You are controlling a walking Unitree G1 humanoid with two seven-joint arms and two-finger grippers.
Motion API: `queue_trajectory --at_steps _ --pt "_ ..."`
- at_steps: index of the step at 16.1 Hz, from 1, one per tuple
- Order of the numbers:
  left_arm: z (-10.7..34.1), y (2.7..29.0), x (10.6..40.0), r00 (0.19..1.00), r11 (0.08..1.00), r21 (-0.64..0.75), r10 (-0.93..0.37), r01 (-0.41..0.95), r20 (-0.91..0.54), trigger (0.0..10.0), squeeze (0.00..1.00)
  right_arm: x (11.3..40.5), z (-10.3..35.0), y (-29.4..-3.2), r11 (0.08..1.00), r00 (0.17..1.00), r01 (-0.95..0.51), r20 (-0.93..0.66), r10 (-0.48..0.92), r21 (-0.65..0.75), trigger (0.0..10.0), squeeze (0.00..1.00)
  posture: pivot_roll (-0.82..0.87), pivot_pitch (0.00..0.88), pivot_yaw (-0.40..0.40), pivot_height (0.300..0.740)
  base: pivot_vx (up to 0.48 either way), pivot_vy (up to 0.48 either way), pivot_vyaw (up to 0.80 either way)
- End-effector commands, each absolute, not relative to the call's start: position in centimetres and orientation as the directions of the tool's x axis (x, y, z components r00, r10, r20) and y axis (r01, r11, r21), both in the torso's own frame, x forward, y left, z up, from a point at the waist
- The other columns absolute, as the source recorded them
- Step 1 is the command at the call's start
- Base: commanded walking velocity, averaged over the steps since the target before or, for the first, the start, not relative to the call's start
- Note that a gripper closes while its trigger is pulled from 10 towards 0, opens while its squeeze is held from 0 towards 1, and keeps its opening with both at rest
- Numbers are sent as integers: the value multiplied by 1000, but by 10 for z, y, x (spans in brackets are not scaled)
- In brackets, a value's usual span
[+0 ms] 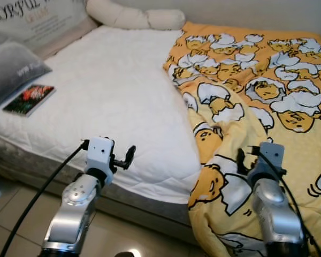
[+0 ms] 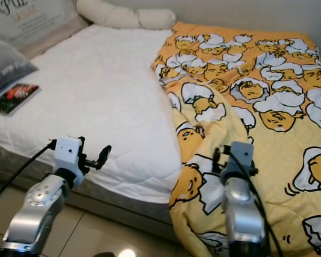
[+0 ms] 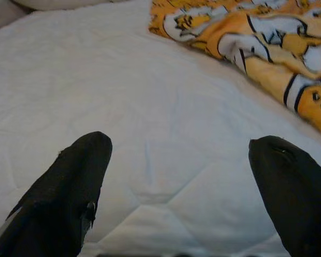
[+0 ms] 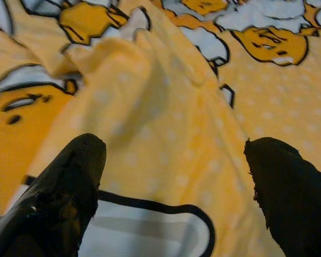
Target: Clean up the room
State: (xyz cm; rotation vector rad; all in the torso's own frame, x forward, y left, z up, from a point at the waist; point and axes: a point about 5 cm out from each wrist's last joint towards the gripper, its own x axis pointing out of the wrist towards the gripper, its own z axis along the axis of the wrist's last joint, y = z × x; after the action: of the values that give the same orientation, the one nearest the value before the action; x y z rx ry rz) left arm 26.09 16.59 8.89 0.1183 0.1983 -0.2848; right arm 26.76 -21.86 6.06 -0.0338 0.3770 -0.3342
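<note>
I see the blanket (image 1: 257, 107) covering the bed's (image 1: 112, 91) right half; a book (image 1: 29, 99) lies far left, beside a pillow (image 1: 10, 69).

**Bedroom corner: bed, pale wall, tiled floor**

Low bed (image 1: 123, 96) with white quilted mattress cover, set against a plain pale wall (image 1: 267, 13) at the far edge. Long cream bolster (image 1: 134, 17) along that far edge. Printed cushion with lettering (image 1: 32, 19) at the far left corner, grey pillow (image 1: 13, 69) just beside it on the left edge. Glossy beige floor tiles (image 1: 10, 209) below the near edge, with a bright spot of reflected light (image 1: 129, 252) at the bottom. Soft, even lighting throughout.
</note>
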Motion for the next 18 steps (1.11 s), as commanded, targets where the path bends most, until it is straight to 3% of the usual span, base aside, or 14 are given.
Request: queue_trajectory --at_steps 1,3,7,8,11,13,18 --pt "90 164 260 927 940 91 -304 330 -218 10000 0 271 60 -222 944 866 312 -376 -330 -109 10000 1000 102 0 54 740 0 0 0" --pt "93 162 260 870 883 91 -429 461 -241 10000 0 278 52 -252 910 804 361 -426 -414 -203 10000 1000 112 0 52 740 0 0 0" --pt "96 163 258 764 773 111 -575 624 -292 10000 0 275 41 -292 879 721 451 -517 -461 -155 10000 1000 108 0 51 740 0 0 0" --pt "96 163 258 756 764 116 -582 635 -300 10000 0 272 37 -295 880 714 454 -534 -453 -140 10000 0 107 0 54 740 0 0 0" --pt "96 161 258 732 741 111 -608 662 -308 10000 0 262 20 -307 865 665 494 -606 -438 -83 10000 0 106 0 59 740 0 0 0" --pt "97 157 257 698 709 98 -643 698 -315 10000 0 259 9 -304 844 668 528 -660 -343 95 0 0 115 0 67 740 0 0 0" --pt "96 158 250 643 661 78 -686 747 -341 10000 0 262 2 -293 873 687 470 -675 -267 133 0 0 119 0 72 740 0 0 0"
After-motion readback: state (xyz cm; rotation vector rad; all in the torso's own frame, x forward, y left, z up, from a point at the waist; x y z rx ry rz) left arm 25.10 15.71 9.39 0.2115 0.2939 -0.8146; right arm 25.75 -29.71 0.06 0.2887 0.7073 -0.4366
